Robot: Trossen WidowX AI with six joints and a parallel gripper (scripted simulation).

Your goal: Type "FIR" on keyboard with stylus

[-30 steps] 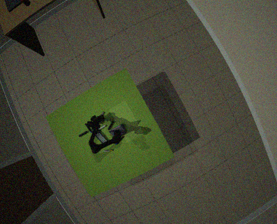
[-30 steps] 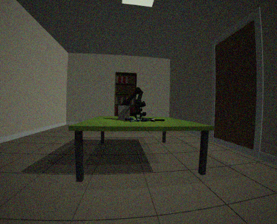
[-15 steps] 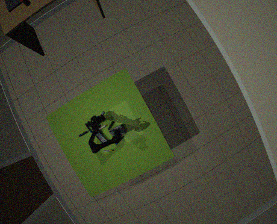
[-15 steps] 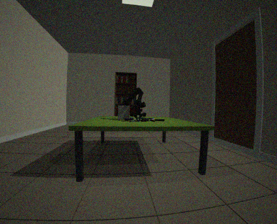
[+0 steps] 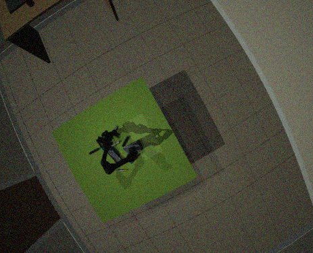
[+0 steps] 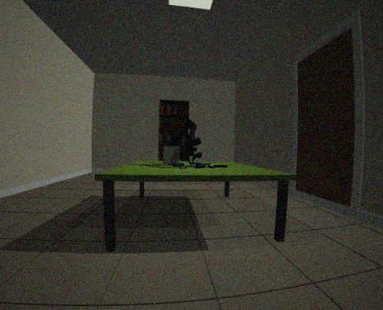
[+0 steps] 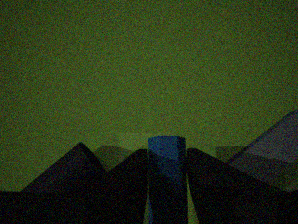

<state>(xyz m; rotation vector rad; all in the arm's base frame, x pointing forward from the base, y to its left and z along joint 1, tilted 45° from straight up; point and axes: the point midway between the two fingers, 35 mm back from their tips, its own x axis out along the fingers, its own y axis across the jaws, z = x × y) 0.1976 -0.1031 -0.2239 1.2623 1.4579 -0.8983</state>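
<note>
My gripper is shut on the stylus, with its two dark fingers against either side. The stylus is the blue upright piece between them in the wrist view; green desk surface shows beyond its end. In the top view a small grey keyboard-like panel lies within the bend of the black arm, partly hidden by it. Its letters are too small and dark to read. The fingertips cannot be made out in the top and exterior views, and no keys show in the wrist view.
The green desk carries the black arm. Dark bars lie on both sides of the panel. A thin pale item lies beside the arm. A grey upright box-like thing stands left of the arm in the exterior view.
</note>
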